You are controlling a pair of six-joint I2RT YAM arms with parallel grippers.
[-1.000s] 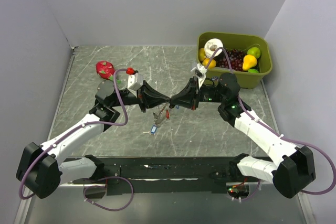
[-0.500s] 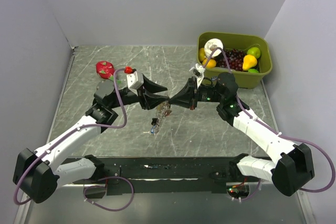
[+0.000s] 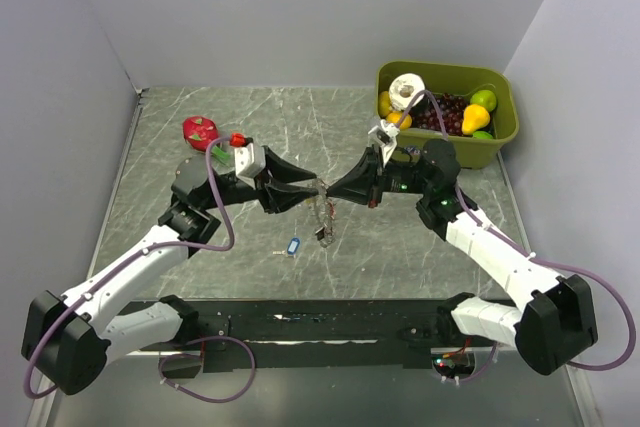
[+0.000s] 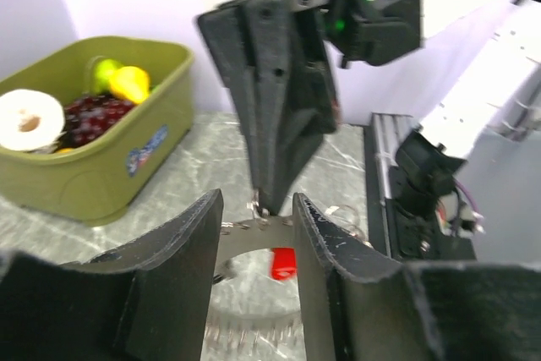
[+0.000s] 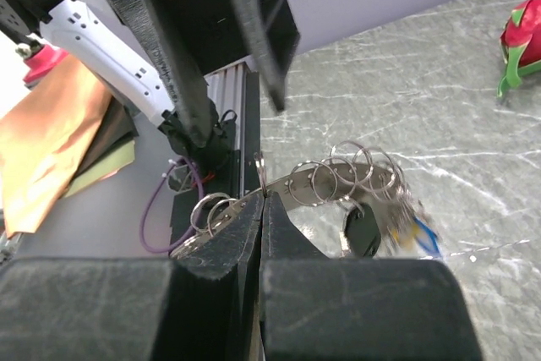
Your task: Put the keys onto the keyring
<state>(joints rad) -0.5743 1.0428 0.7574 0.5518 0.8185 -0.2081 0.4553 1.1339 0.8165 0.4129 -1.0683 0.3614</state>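
Now we see left gripper point(image 3: 313, 187) spread either side of keyring point(image 5: 292, 192), shut a second ago. Right gripper point(image 3: 328, 190) pinches keyring, smaller rings dangling. One blue key point(image 3: 293, 246) lies loose on table point(image 3: 400, 247), apart from ring.

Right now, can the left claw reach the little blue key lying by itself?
Probably yes. The key lies in the open, well below the open left claw, and nothing covers it or stands between them.
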